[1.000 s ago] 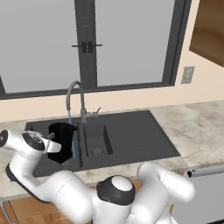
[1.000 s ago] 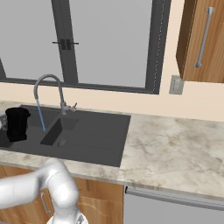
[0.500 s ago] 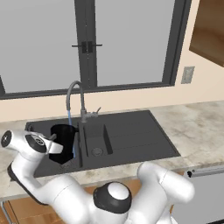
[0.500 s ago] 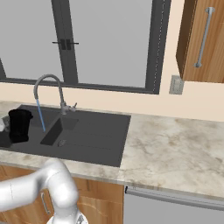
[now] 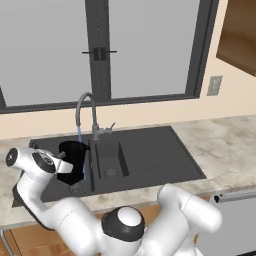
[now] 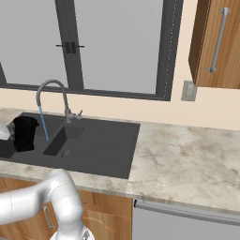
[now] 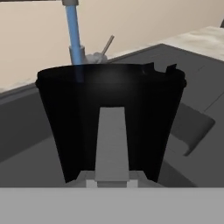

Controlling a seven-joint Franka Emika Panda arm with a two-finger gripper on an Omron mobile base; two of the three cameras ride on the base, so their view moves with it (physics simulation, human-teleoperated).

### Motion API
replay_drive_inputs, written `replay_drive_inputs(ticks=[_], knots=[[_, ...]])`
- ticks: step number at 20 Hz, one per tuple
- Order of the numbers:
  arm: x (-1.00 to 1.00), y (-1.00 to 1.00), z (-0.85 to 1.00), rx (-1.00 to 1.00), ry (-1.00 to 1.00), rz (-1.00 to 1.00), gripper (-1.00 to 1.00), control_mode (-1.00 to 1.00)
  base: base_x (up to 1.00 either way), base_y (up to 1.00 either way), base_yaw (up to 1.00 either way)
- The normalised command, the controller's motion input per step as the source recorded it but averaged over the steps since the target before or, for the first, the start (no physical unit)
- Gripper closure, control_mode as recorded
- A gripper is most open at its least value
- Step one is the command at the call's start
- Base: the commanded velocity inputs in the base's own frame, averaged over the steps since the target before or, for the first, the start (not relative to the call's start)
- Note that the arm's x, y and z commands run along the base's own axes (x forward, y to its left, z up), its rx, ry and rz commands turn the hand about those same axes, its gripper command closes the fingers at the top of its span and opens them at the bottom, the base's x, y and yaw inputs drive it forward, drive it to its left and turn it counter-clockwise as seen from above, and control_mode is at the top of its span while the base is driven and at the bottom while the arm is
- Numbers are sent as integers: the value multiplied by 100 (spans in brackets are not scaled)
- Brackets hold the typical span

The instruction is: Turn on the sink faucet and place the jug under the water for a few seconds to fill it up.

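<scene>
Marble counter (image 6: pixel 187 154) wraps the sink (image 5: pixel 150 157), window behind. Water (image 5: pixel 81 150) runs from the faucet (image 5: pixel 86 107) just beside the jug (image 5: pixel 72 155), which sits right at the tool (image 5: pixel 64 166), in its grip.

The jug (image 5: pixel 73 159) sits over the large basin of the sink (image 5: pixel 150 155), left of the faucet (image 5: pixel 89 116), with the water (image 5: pixel 81 150) falling just beside it, right.
</scene>
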Motion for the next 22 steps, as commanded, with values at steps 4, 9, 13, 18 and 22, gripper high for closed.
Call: replay_drive_inputs(ticks=[4,9,13,18,22], knots=[[21,6,-4,0,0,0,100,-100,0,0,0],[29,4,0,0,0,0,100,-100,0,0,0],[34,1,0,0,0,0,100,-100,0,0,0],[21,0,0,0,0,0,100,-100,0,0,0],[15,0,0,0,0,0,100,-100,0,0,0]])
